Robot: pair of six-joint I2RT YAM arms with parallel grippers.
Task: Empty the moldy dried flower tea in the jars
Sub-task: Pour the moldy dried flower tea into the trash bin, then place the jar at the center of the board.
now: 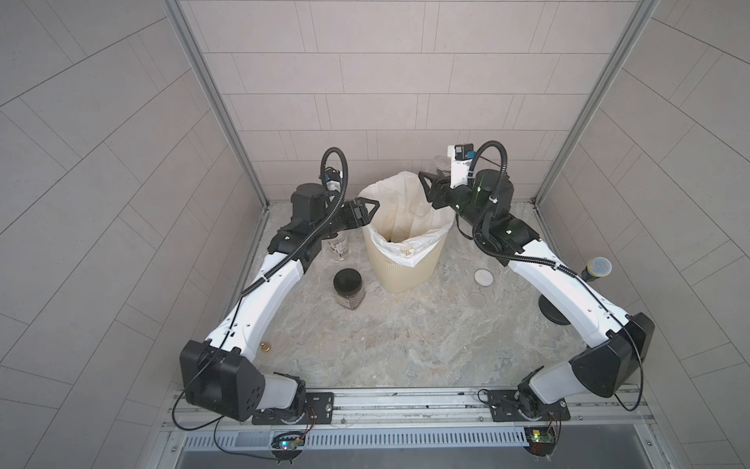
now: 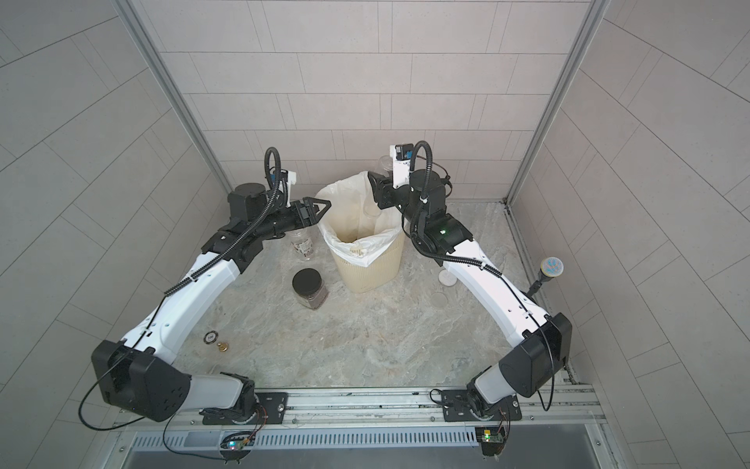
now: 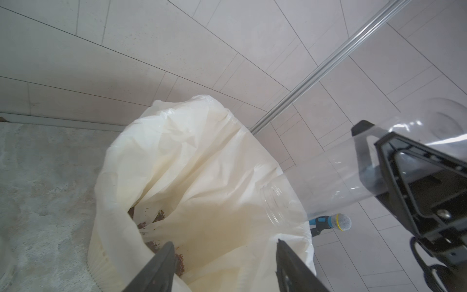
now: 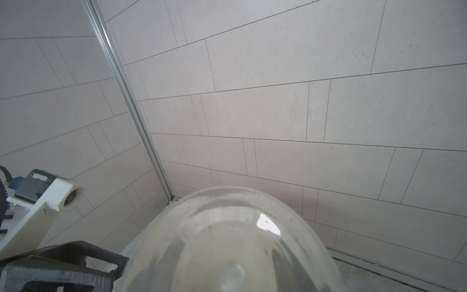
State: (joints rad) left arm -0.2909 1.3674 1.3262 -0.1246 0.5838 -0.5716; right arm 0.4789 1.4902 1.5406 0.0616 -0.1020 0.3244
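Note:
My right gripper [image 1: 431, 187] [image 3: 374, 161] is shut on the tall slim clear jar [image 1: 438, 164] [image 2: 381, 164] [image 3: 328, 182] [image 4: 227, 240]. The jar is tipped mouth-down over the bin and looks empty. Brown dried flower tea [image 3: 151, 222] lies in the liner. My left gripper [image 1: 367, 207] [image 2: 318, 207] [image 3: 226, 244] hovers open at the bin's left rim, holding nothing. A squat black-lidded jar [image 1: 348, 288] [image 2: 309, 288] with dark tea stands in front of the bin. Under my left arm stands a labelled jar [image 1: 339, 245] [image 2: 302, 243].
The cream ribbed bin [image 1: 406, 276] [image 2: 369, 276] with white liner [image 3: 202, 151] stands at the back centre. A white lid [image 1: 483, 278] and a clear lid [image 1: 475, 299] lie right of it. A microphone [image 1: 598, 268] stands at the right wall. A small brass piece [image 2: 222, 346] lies near the left arm.

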